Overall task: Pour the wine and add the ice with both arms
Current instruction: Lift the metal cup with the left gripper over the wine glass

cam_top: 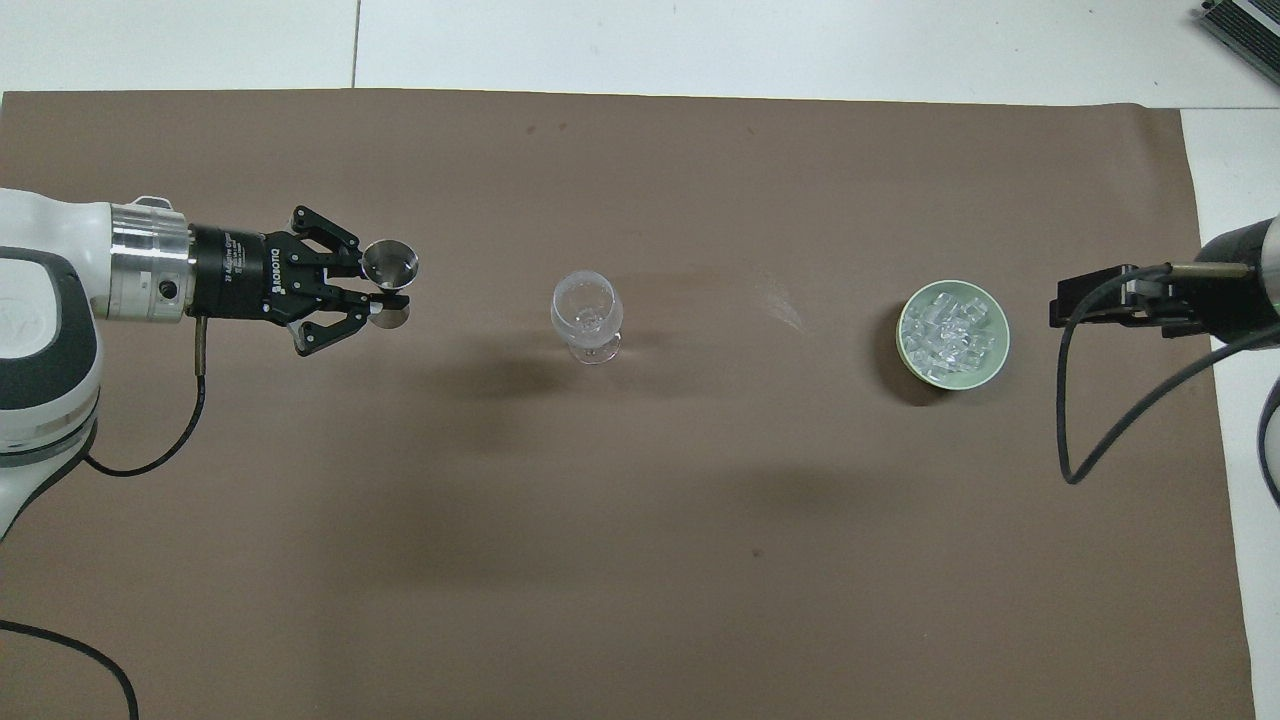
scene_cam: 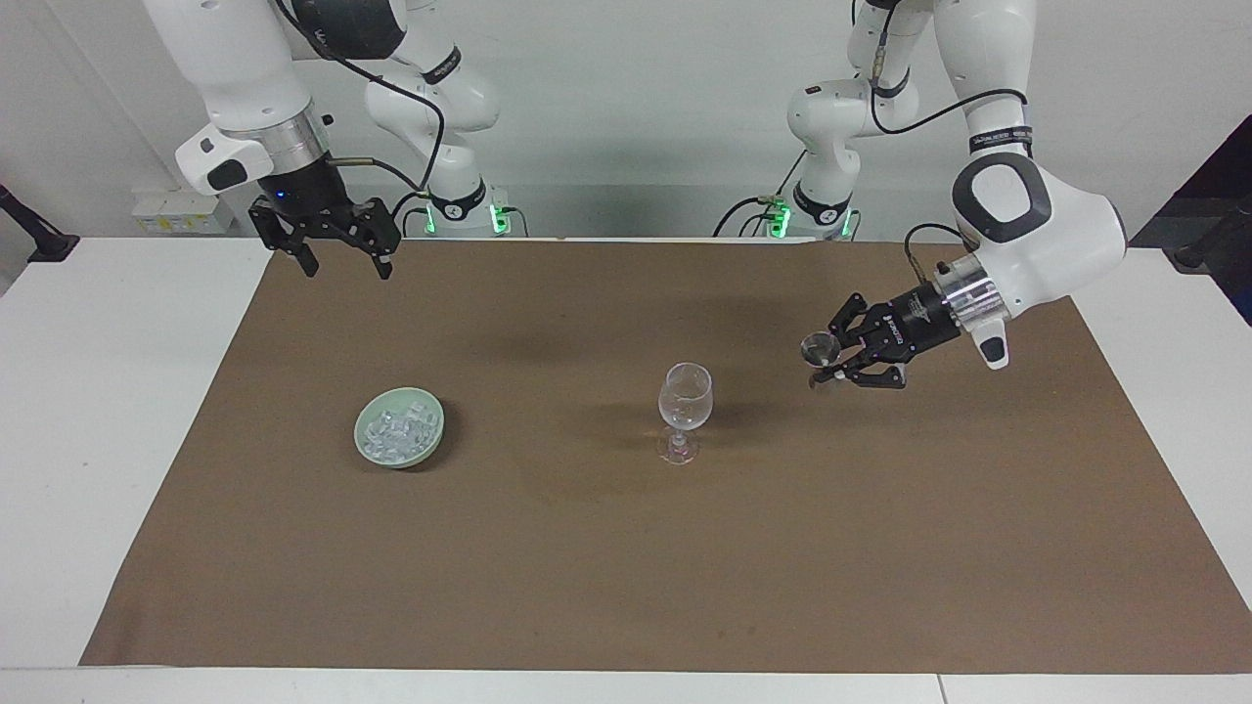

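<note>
Obstacles: upright wine glass (scene_cam: 685,411) mid-tabletop (scene_cam: 626,567), standing apart from the left gripper's (scene_cam: 820,364) fingers (scene_cam: 831,374); bowl (scene_cam: 399,427) of ice (scene_cam: 396,433) below and forward of the right gripper's (scene_cam: 346,266) fingers. Elsewhere, bare brown mat (scene_cam: 880,548) allows open passage.

- Matt brown paper-like sheet (scene_cam: 626,548) over smooth white table (scene_cam: 88,411).
- Clear glossy wine glass (scene_cam: 685,399), mid frame.
- Shiny metal cup (cam_top: 389,264), left of frame.
- Pale green glazed-looking bowl (scene_cam: 433,433); glassy ice (scene_cam: 396,430).
- Glossy white arm shells.
</note>
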